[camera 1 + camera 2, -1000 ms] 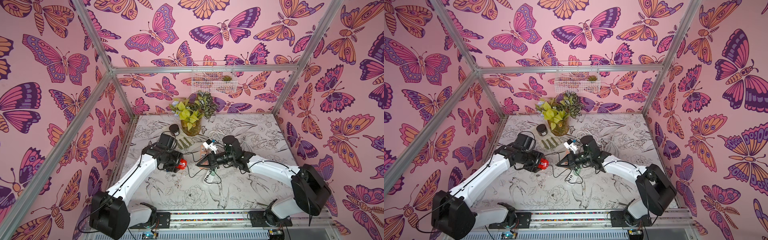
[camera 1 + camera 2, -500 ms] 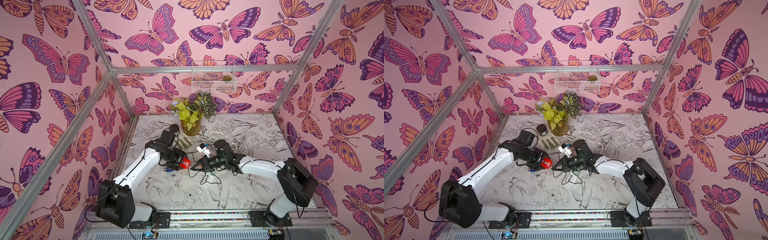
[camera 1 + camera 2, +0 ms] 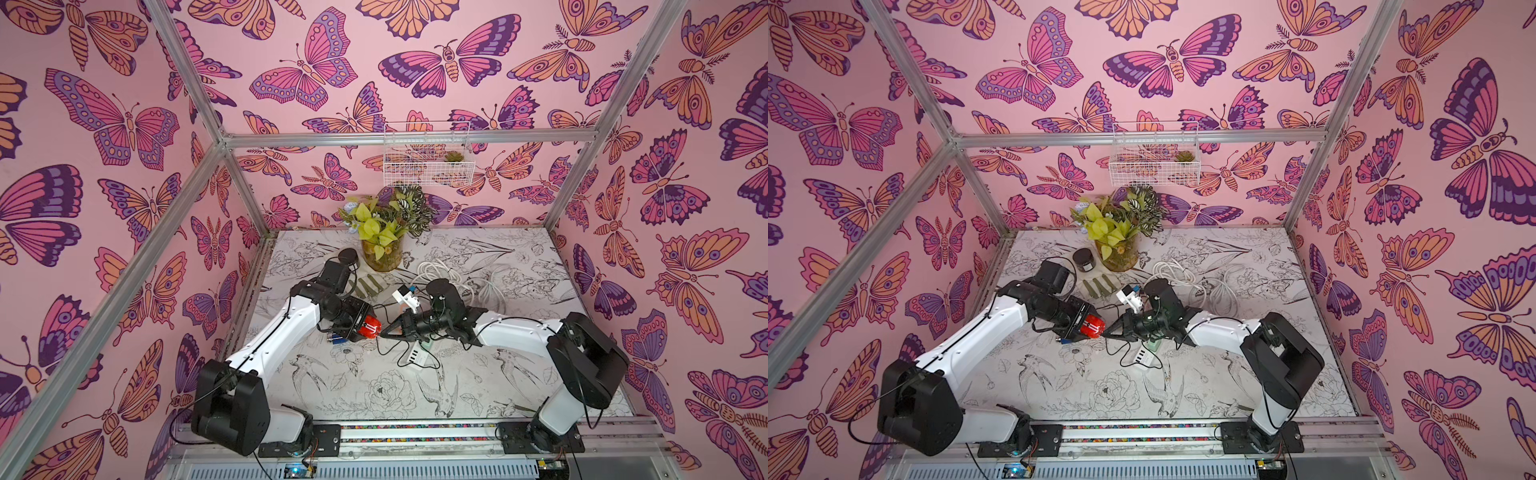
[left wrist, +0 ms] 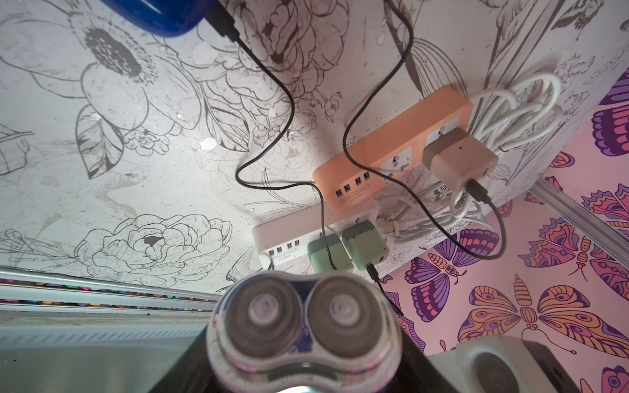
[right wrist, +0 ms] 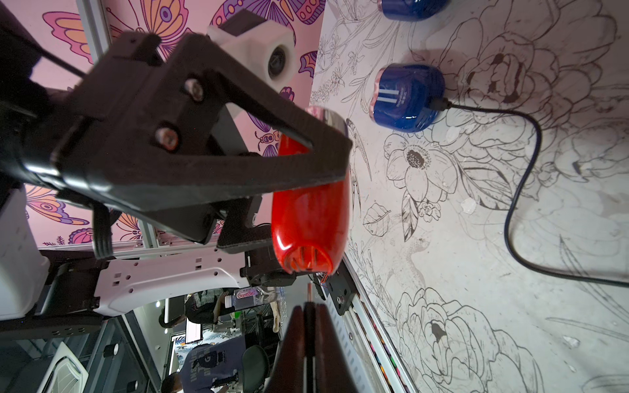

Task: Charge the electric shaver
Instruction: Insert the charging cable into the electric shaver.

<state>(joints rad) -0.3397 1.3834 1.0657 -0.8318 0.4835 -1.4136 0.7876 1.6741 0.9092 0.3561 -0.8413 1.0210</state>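
The electric shaver [image 3: 370,328] [image 3: 1092,326] is red and hangs above the table's middle, held sideways in my left gripper [image 3: 360,328], which is shut on its body. Its twin round foil heads [image 4: 303,323] show at the bottom of the left wrist view. In the right wrist view its base with the port [image 5: 306,260] faces my right gripper [image 5: 308,316]. That gripper is shut on a black charging plug, whose thin tip [image 5: 309,295] stands a short gap from the port. In both top views my right gripper [image 3: 387,331] [image 3: 1109,330] points at the shaver's end.
A blue shaver [image 5: 408,97] lies on the table with a cable plugged in. An orange power strip [image 4: 391,153] carries a pinkish charger and a white one [image 4: 306,234] green chargers [image 4: 364,245]. A plant vase [image 3: 380,253], black jar [image 3: 348,257] and white cable coil [image 3: 457,278] stand behind.
Both arms have drawn in toward the centre. My right gripper with the plug has moved left, closing most of the gap to the shaver's base. The shaver has shifted slightly right.
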